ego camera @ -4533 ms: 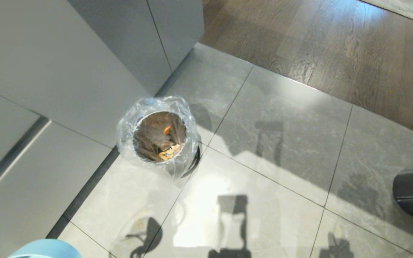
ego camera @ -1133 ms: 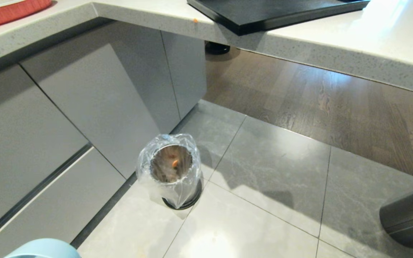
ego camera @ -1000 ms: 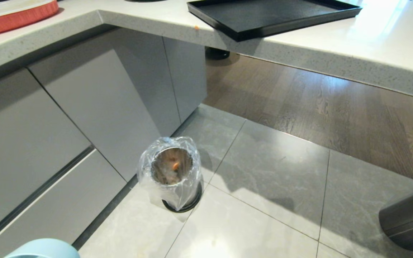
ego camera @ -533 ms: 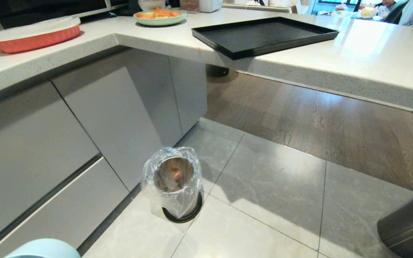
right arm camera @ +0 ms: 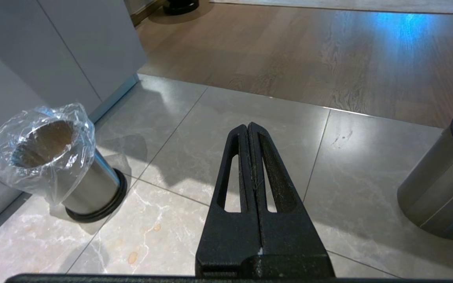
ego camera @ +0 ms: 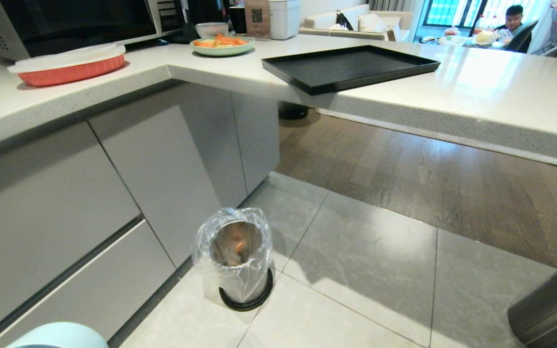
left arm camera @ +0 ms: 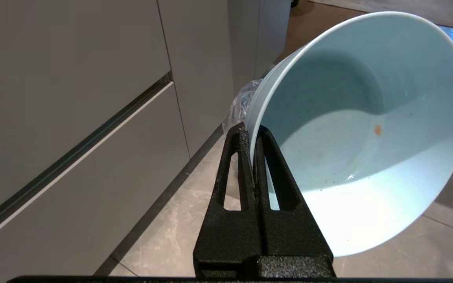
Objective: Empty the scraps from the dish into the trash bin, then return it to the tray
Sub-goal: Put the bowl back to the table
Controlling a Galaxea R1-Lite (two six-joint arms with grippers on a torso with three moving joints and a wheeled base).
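Now we see | left gripper (left arm camera: 253, 135) jaws pinch bowl (left arm camera: 368, 129) rim | right gripper (right arm camera: 249, 131) jaws closed, empty | bin (ego camera: 234, 256) on floor

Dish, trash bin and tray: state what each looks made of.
Dish: likely glazed ceramic, smooth pale blue with soft sheen; could be melamine.
Trash bin: brushed shiny metal wall, black base, crinkled clear plastic liner.
Tray: matte black, low rim; plastic or coated metal, unclear.

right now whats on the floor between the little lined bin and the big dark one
Nothing: in the right wrist view only bare grey floor tiles lie between the trash bin and the dark steel bin.
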